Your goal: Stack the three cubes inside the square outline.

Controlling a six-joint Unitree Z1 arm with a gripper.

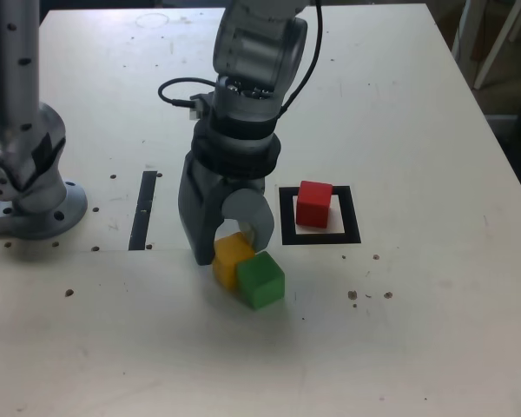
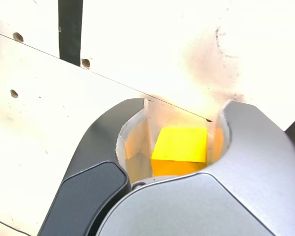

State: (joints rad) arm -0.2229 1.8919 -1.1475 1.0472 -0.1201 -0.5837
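Cubes: three in all, comprising one yellow cube (image 1: 232, 259) between the gripper's (image 2: 179, 120) jaws, one green cube (image 1: 261, 280) just beside the gripper, and one red cube (image 1: 314, 204) apart from it. Square outlines (image 1: 352, 228): one. Black strips (image 1: 142, 211): one.
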